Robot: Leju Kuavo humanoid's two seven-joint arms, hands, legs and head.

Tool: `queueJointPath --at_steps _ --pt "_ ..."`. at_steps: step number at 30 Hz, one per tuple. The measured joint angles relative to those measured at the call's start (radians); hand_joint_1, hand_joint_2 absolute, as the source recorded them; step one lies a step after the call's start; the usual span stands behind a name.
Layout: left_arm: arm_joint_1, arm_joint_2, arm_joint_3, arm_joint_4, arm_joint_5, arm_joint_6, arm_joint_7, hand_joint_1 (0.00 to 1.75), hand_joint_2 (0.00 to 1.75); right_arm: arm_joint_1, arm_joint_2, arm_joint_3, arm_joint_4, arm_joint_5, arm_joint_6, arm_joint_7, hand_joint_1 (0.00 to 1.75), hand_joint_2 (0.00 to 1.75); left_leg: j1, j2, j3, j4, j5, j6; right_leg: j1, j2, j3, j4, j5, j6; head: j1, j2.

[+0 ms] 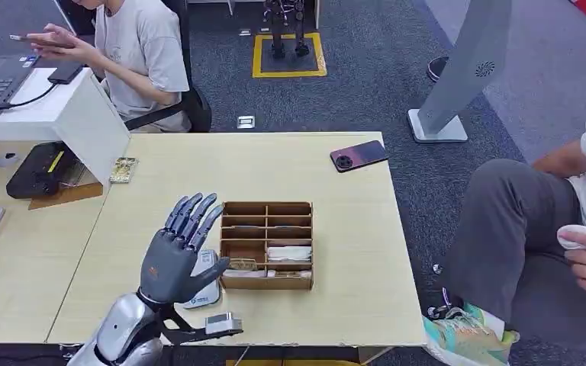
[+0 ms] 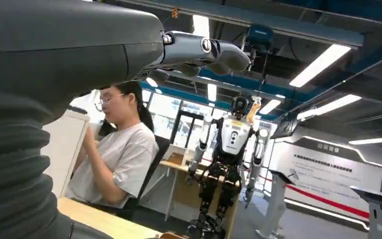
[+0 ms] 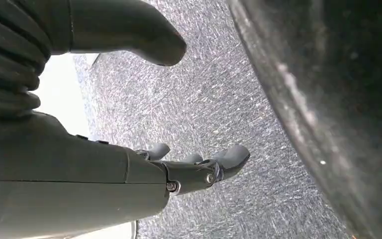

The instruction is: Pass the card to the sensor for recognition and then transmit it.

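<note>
Left hand (image 1: 180, 252) raised over the table (image 1: 351, 252), fingers spread and holding nothing, just beside the wooden compartment box (image 1: 267, 245). A white sensor (image 1: 205, 290) lies on the table under the palm, touching the box's near-left corner. Right hand (image 3: 129, 164) hangs over grey carpet (image 3: 219, 99), fingers loosely apart, empty.
</note>
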Motion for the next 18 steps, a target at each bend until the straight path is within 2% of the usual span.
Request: queueJointPath --at_steps 6,18 --pt "-0.013 -0.026 0.005 0.082 0.003 0.002 0.021 0.00 1.75 0.000 0.000 0.000 0.000 0.001 0.000 0.000 0.00 1.75 0.000 0.000 0.000 0.000 0.000 0.000 0.000 0.000 0.000 0.000 0.000 0.000 0.000 0.000" --pt "-0.013 -0.035 0.013 0.189 -0.023 -0.031 0.030 0.00 1.75 0.000 0.000 0.000 0.000 0.003 0.000 0.000 0.00 1.75 0.000 0.000 0.000 0.000 0.000 0.000 0.000 0.000 0.000 0.000 0.000 0.000 0.000 0.000"
